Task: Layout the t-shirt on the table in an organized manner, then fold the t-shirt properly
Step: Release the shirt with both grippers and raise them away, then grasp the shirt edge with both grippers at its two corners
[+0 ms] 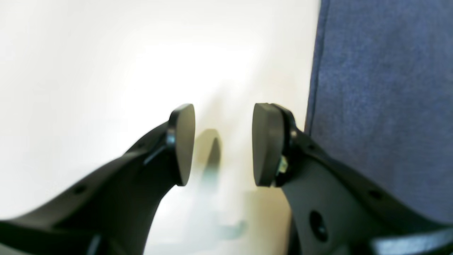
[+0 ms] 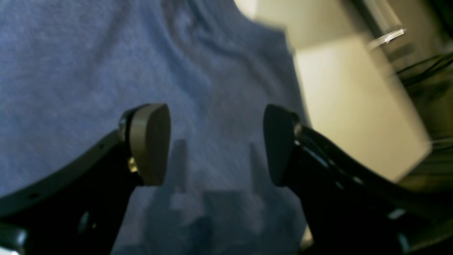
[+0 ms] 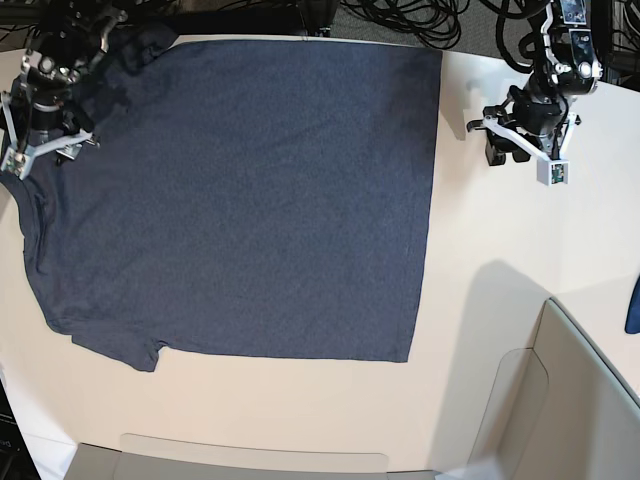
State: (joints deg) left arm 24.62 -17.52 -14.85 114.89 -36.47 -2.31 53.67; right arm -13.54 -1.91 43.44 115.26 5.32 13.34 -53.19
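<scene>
T-shirt is spread pretty flat on the worktop, covering most of the left and middle, with its top edge running right along the far edge and one sleeve poking out toward the near-left corner. The lettering isn't showing, so I'd guess it's face down. So the layout part looks basically done and the folding hasn't started. Right gripper hangs over the far-left corner above the sleeve and shoulder area, jaws wide apart, nothing in them, just blue cloth underneath with a few wrinkles. Left gripper is over bare worktop near the far-right corner, just beside the shirt's straight hem edge, only partly open and empty. What could go wrong: the cloth lies flat and tight to the surface, so a pinch could grab only the top layer, or miss and skid, and that would drag the whole thing crooked. If one arm lifts sooner than the other, the fold line will come out skewed. The far-left part also sits very close to the worktop edge, so a sloppy pull could slide it off. As for containers, a pale box sits at the near-right corner and I can't see anything inside it; a small blue scrap peeks in at the right edge, outside it.
</scene>
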